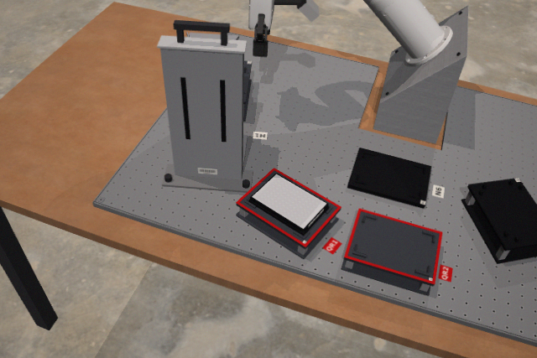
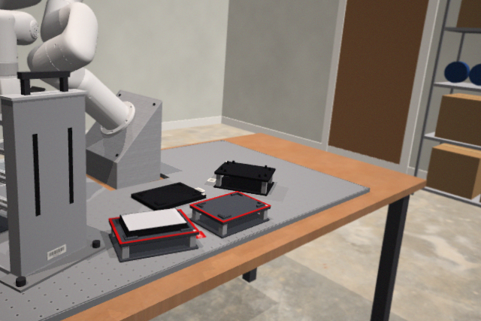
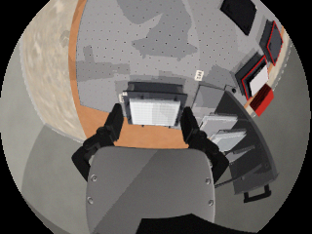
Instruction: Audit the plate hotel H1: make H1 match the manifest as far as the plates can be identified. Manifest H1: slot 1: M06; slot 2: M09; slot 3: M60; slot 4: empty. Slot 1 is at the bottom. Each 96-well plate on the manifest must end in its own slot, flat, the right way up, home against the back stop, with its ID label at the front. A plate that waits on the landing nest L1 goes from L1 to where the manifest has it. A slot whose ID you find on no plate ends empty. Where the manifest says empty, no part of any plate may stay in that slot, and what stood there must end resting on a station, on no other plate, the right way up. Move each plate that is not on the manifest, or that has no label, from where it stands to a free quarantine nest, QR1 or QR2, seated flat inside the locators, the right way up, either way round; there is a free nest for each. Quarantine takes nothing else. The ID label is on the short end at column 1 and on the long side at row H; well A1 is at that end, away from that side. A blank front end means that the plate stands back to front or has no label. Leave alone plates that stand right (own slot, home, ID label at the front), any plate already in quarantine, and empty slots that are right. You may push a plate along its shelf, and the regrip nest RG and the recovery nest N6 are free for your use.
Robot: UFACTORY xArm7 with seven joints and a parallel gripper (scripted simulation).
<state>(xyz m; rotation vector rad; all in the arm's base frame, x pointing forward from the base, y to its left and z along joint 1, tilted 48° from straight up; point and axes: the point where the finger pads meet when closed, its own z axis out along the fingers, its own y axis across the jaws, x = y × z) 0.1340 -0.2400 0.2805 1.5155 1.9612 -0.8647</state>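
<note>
The grey plate hotel H1 stands at the left of the breadboard with its closed back wall toward the top camera. Its open front faces away, so its slots are hidden there. In the wrist view the hotel shows at the right, with light plates on its shelves. My gripper hangs open and empty beside the hotel's top, on its far side. In the wrist view its fingers frame a white-topped plate that lies in a dark nest well below them. No plate label can be read.
QR1 holds a white-topped plate, seated flat. QR2 is free. The flat black nest N6 and a raised black nest at the right are free. The arm's grey base wedge stands behind them.
</note>
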